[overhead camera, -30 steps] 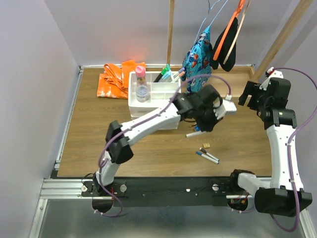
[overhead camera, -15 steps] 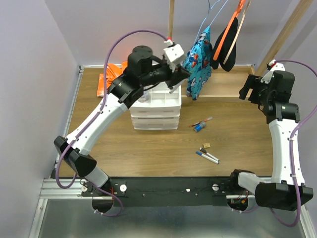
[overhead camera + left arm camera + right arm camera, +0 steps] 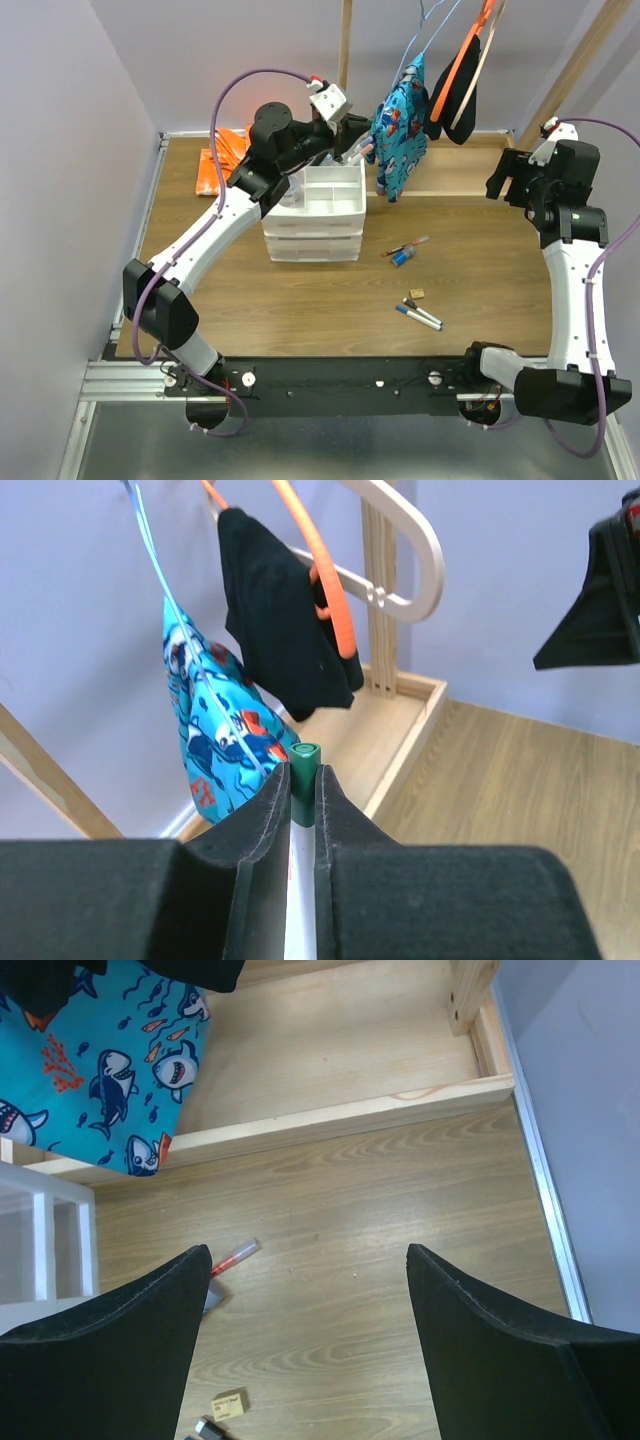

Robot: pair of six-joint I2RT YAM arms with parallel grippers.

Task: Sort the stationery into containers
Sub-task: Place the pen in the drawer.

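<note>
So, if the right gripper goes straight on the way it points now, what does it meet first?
The right gripper would probably meet the bare table first, between its open fingers; the red-capped marker lies just beside that line, though depth is unclear.

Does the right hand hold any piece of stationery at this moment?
No, in the right wrist view the right hand is open, its two fingers stand far apart and nothing is gripped between them.
</note>
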